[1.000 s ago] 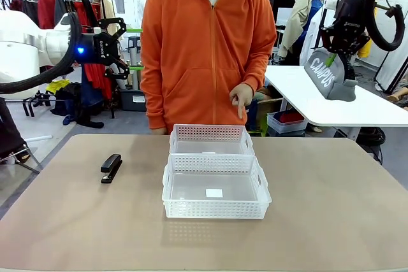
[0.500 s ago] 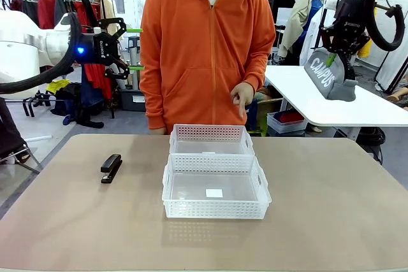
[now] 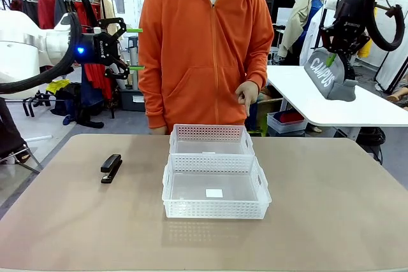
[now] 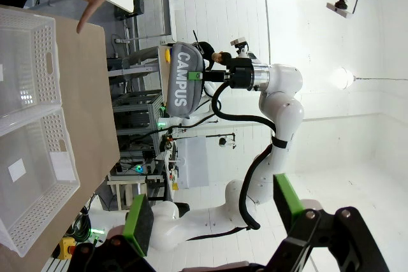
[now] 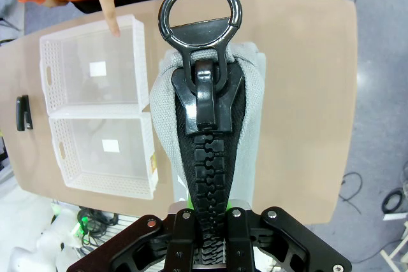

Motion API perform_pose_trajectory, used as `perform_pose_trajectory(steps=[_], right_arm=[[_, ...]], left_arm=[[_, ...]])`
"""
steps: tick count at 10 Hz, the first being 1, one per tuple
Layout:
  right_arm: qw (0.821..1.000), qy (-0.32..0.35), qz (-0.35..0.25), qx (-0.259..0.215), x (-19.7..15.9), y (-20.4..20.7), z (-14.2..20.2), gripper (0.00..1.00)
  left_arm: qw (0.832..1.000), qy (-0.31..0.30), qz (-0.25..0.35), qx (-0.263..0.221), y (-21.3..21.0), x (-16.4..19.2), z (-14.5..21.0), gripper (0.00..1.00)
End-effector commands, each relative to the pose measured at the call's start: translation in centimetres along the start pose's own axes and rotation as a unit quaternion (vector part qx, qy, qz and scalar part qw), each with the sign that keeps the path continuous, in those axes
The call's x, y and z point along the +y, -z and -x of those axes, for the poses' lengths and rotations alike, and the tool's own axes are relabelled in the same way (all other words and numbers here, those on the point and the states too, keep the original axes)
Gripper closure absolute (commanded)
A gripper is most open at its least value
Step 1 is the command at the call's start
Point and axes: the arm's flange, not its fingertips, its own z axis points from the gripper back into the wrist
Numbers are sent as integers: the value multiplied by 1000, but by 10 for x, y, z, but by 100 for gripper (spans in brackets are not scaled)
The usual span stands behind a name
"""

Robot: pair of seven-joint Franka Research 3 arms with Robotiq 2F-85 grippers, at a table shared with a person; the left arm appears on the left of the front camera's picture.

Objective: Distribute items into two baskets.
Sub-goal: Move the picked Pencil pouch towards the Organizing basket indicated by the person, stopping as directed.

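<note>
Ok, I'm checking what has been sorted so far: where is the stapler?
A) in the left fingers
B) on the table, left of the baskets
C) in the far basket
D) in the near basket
B: the stapler lies flat on the table, left of the near basket and apart from it.

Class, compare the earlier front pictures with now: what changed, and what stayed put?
The person's pointing hand drifted slightly toward the robot's right. Nothing was taken or let go. The right gripper keeps its jaws shut on the pouch. The left gripper stays open. The stapler, near basket and far basket are unmoved.
</note>
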Motion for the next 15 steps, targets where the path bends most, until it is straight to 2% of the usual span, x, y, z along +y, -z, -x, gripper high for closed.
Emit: perform_pose_trajectory(steps=[1,13,14,15], right_arm=[[1000,-1,0,-2,1,-3,1,100],[1000,0,0,0,0,0,0,100],[999,-51,-10,16,11,1,-4,100],[996,-88,-4,11,19,0,-15,100]], left_arm=[[1000,1,2,-1,-1,-2,0,0],[1000,1,2,-1,-1,-2,0,0],[1000,1,2,-1,-1,-2,0,0],[1000,1,2,-1,-1,-2,0,0]])
